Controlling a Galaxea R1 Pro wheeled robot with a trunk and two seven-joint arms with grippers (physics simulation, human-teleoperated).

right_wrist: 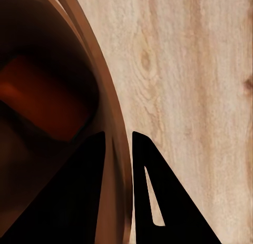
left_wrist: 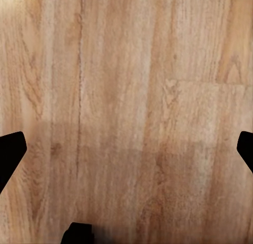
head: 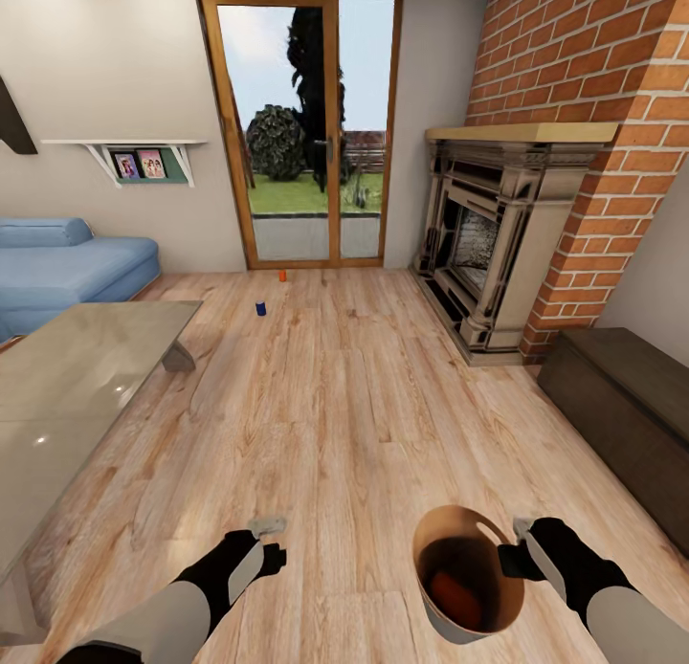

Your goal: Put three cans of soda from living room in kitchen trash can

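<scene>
Living room seen from the head camera: plank floor (head: 344,406) running to the wood-framed glass doors (head: 301,128), brick wall (head: 593,61) and stone fireplace (head: 498,233) on the right, blue sofa (head: 67,267) and glass worktop (head: 77,377) on the left, dark low cabinet (head: 622,406) at the far right. Right tool (head: 512,544) pinching the rim of the trash can (head: 431,530), one finger inside the wall and one outside, as shown close up in the right wrist view, where the thin wood-toned rim (right_wrist: 118,165) passes between the two dark fingers (right_wrist: 158,202). Bin carried low at the robot's right front, tilted a little, its orange-brown inside open to the head camera. Orange shape (head: 457,592) lying at the bottom of the bin, also a dull red-orange patch (right_wrist: 47,101) in the right wrist view; too blurred to call a can with certainty. Left tool (head: 271,540) spread wide and empty, hanging over bare floor, its finger tips at the edges of the left wrist view (left_wrist: 10,149). Dark blue can (head: 260,308) upright on the floor well ahead of both tools, beyond the far corner of the worktop. Orange can (head: 282,275) upright farther on, just before the glass doors, apart from the blue one.
</scene>
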